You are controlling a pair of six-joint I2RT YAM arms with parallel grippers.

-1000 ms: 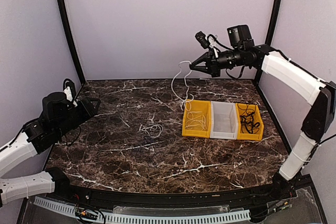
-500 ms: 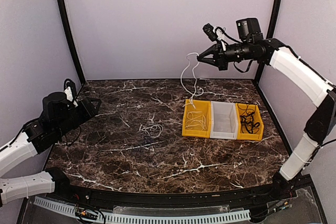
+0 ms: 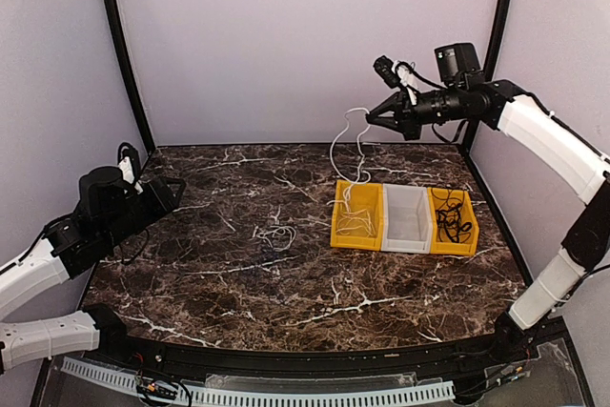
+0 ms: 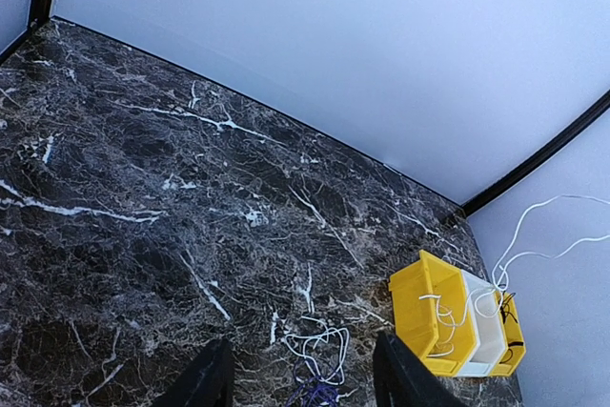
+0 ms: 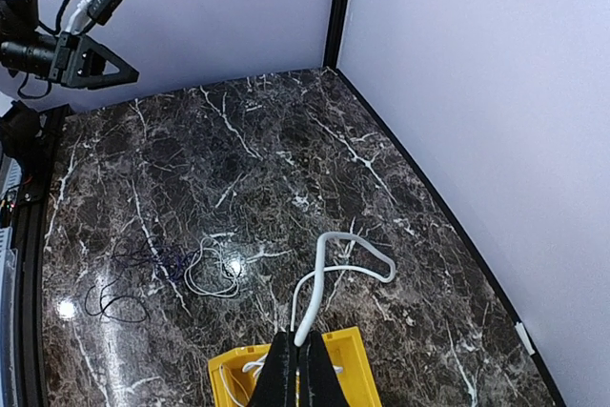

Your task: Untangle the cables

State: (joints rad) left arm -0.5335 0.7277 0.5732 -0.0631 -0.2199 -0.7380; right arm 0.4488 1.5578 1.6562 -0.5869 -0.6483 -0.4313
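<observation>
High above the left yellow bin [image 3: 355,241], a white cable [image 5: 307,312] was held pinched in the right gripper [image 3: 372,118], its tail dangling into the bin. A slow, straight descent was called for, so that no loop got draped over the rim. The left gripper [image 4: 305,376] was seen parted and empty, pointed toward the loose clump [image 3: 276,235] on the table.

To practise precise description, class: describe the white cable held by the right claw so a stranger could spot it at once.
On the dark marble table, find the three bins in a row at the right. Above the leftmost yellow bin, the right claw pinches a thin white cable. It alone hangs in the air; the other cables lie on the table or in bins.
</observation>
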